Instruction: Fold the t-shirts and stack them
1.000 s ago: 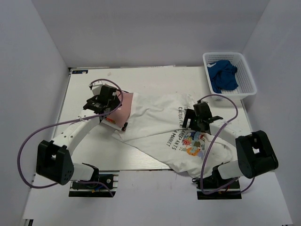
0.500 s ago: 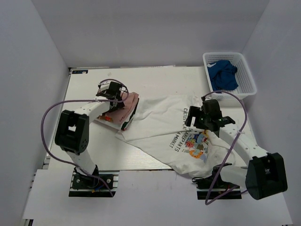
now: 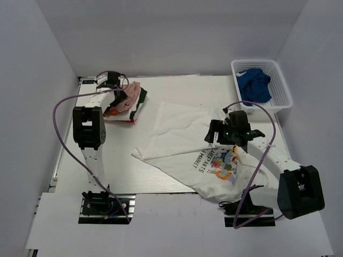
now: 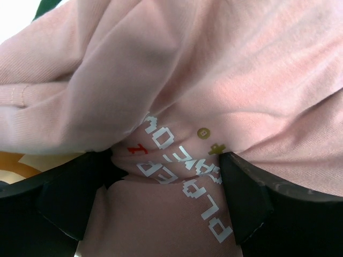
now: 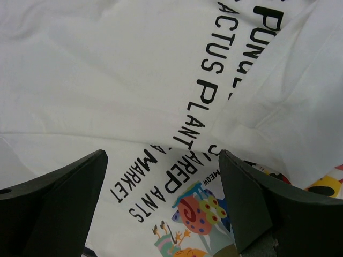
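The pink t-shirt point(image 3: 131, 94) lies bunched at the back left of the table, on top of a folded piece with a dark green edge point(image 3: 137, 108). My left gripper point(image 3: 119, 94) is pressed into it from the left. In the left wrist view pink cloth point(image 4: 214, 80) with white lettering fills the gap between the wide-apart fingers point(image 4: 69, 198), and the left gripper point(image 4: 166, 179) is open. The white t-shirt point(image 3: 179, 139) lies spread and creased across the middle and right. My right gripper point(image 3: 216, 134) hovers open over its black lettering point(image 5: 206, 101) and cartoon print point(image 5: 198, 214).
A white basket point(image 3: 281, 80) holding blue cloth point(image 3: 253, 85) stands at the back right corner. White walls enclose the table on three sides. The white t-shirt's lower hem hangs over the table's near edge point(image 3: 161, 191) by the right arm's base.
The left arm has swung the pink t-shirt bundle from beside the white t-shirt toward the back left corner. The right gripper has shifted a little over the white t-shirt's print.
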Action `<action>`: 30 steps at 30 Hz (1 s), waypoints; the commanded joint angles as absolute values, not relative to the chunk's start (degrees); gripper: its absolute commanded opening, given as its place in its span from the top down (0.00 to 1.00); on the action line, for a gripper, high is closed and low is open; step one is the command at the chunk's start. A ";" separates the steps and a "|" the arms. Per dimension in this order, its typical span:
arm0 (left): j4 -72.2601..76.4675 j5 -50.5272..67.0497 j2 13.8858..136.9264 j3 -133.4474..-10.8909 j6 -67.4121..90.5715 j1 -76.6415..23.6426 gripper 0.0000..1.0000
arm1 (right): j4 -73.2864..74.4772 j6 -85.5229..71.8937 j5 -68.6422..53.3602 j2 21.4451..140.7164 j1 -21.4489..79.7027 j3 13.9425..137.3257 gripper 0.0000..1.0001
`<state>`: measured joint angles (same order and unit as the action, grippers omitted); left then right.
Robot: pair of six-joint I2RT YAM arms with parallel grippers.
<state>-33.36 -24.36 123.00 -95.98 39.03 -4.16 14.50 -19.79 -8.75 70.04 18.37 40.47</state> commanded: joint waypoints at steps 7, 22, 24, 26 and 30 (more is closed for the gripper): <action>-34.64 -35.24 132.00 -103.79 32.00 5.53 0.00 | 11.43 -17.93 -7.38 75.32 18.10 46.14 0.10; -28.84 -26.56 140.99 -121.38 25.23 10.72 0.00 | 12.57 -16.00 -7.91 81.74 18.11 52.55 0.10; -23.25 -23.66 135.92 -116.23 21.38 10.11 0.00 | 12.74 -15.38 -8.00 81.30 18.10 52.47 0.10; -22.16 -22.77 134.57 -115.32 19.78 10.11 0.00 | 12.57 -15.38 -8.00 80.60 18.19 52.47 0.10; -24.51 -21.20 128.25 -115.84 18.37 8.96 0.00 | 13.36 -15.20 -8.00 78.93 18.19 52.12 0.10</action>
<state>-23.97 -25.63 136.77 -116.20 21.96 10.11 13.41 -16.32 -7.60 81.54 18.35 50.50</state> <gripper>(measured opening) 0.997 0.900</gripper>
